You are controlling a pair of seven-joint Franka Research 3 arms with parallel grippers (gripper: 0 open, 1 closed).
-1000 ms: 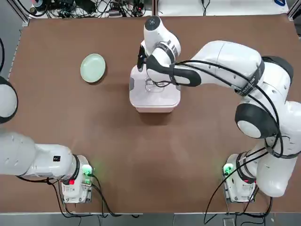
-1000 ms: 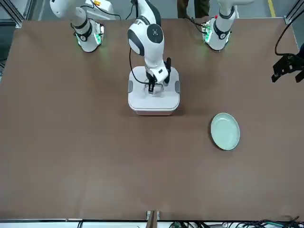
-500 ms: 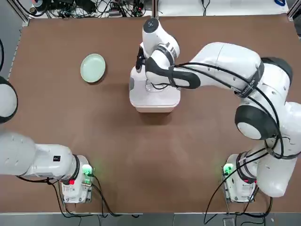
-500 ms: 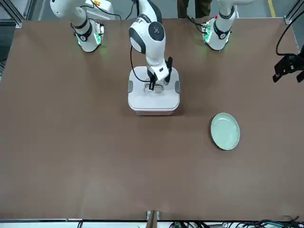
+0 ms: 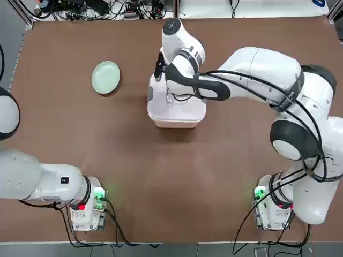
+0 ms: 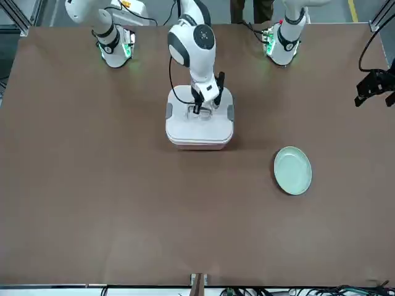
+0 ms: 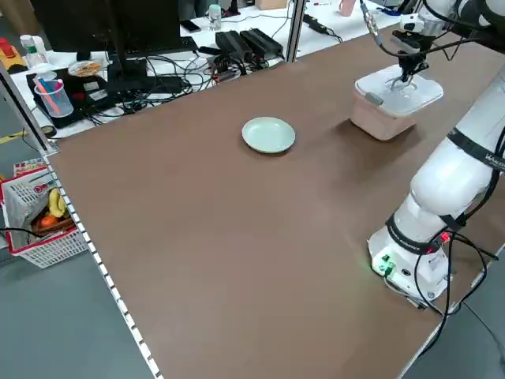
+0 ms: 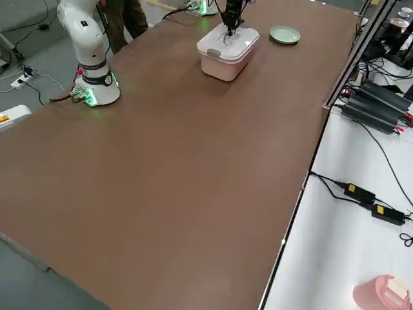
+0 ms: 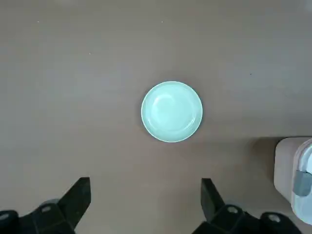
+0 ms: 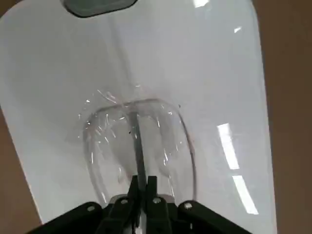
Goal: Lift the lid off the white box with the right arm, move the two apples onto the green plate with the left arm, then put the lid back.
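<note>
The white box stands mid-table, toward the far side from the arm bases, with the lid resting on it. My right gripper comes straight down on the lid's middle. In the right wrist view it is shut on the thin bar handle of the lid. The two apples are hidden inside the box. The green plate lies bare on the table to the left of the box. My left gripper hangs open high above the plate, at the table's left edge.
Both arm bases sit at the near table edge. Cables and power strips lie past the far edge. A person's legs stand behind the robot. Brown tabletop stretches between the bases and the box.
The right gripper's fingers have closed on the lid's handle and the wrist has shifted slightly. Box, plate and left arm have not moved.
</note>
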